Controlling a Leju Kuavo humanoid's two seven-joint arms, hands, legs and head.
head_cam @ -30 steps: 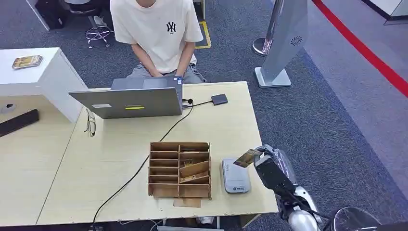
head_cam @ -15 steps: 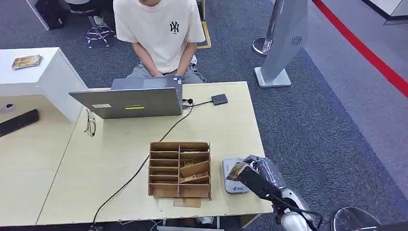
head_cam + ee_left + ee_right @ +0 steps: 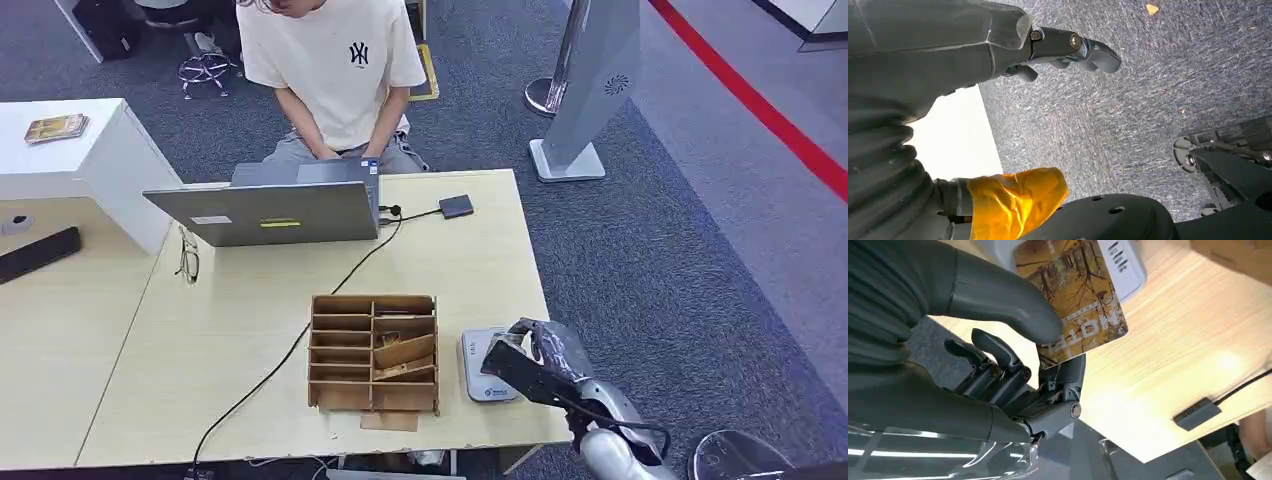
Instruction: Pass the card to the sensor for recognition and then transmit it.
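Observation:
My right hand (image 3: 535, 362) hangs low over the right part of the grey-white sensor (image 3: 482, 376), which lies on the table right of the wooden box. In the right wrist view the thumb and a finger pinch a card (image 3: 1075, 300) printed with an autumn forest. The card is held tilted just above the white sensor (image 3: 1131, 274) and covers only part of its top. From the head view the hand hides most of the card. My left hand (image 3: 1068, 47) hangs over grey carpet with its fingers loose and holds nothing.
A wooden box (image 3: 373, 352) with several slots, some holding cards, stands left of the sensor. Behind it are an open laptop (image 3: 268, 212), a black cable (image 3: 300, 340), a small dark device (image 3: 456, 207) and glasses (image 3: 188, 262). A person (image 3: 335, 75) sits at the far side.
My right hand has lowered the card to just above the sensor. The person has leaned slightly.

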